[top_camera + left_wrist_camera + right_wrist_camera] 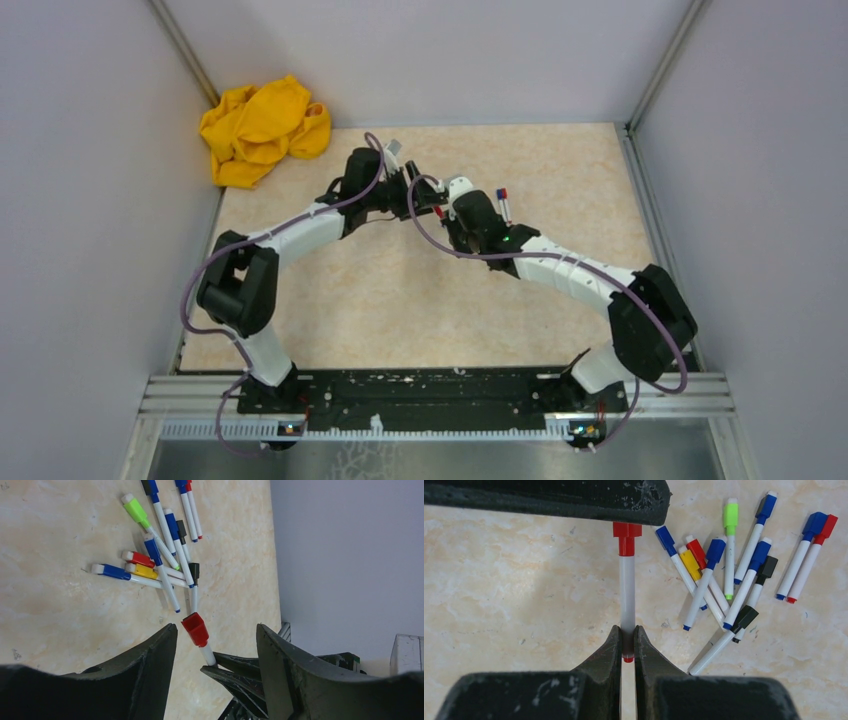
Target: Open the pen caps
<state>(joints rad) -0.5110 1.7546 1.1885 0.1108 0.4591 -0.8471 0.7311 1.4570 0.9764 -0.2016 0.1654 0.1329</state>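
Left end effector (410,192) and right end effector (447,208) meet tip to tip over the far-centre counter (400,310). From above, cannot tell whether either is apart or together. Yellow cloth (262,130) sits in the far-left corner, well apart.

Left wrist: left end effector (216,627) is wide apart, holding nothing. Red cap (196,629) sits in the gap, nearer one finger (167,642), touching neither as far as visible. White barrel (207,655) runs from the cap down into the right end effector's tips. Other capped pens (153,550) lie in a loose heap on the counter beyond, with blue, red, yellow and green caps all on.

Right wrist: right end effector (627,630) is clamped tight on the barrel near its tail. Long axis points straight away from it, cap end far, right at the edge of the left finger (549,500); contact cannot tell.

Judgement: the left arm is the one at the cap. It should close on it, then pull along the pen axis, away from the right end effector. Cap is off-centre in the gap, so closing may nudge the pen sideways.
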